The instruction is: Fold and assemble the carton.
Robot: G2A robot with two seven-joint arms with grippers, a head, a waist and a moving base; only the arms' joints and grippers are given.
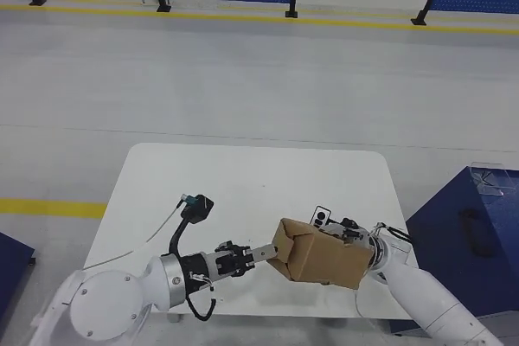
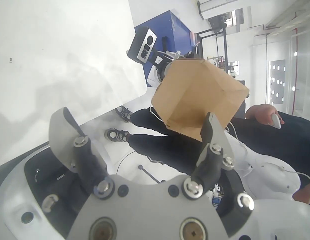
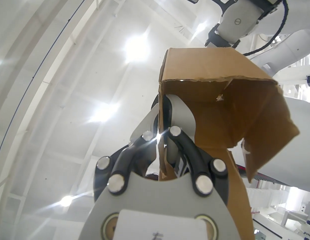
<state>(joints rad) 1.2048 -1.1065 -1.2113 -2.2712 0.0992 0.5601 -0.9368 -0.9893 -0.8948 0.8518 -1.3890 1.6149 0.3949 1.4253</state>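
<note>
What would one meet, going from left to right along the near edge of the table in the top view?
The left arm → left pincer → carton → right arm → blue cabinet.

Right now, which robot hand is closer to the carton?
Right. The right hand grips a wall of the carton; the left hand is open, right beside the opposite end.

SUPPORT: white table, rectangular, rounded corners, plain matte top | BASE: pale grey floor | FLOOR MARKING: yellow line left of table
</note>
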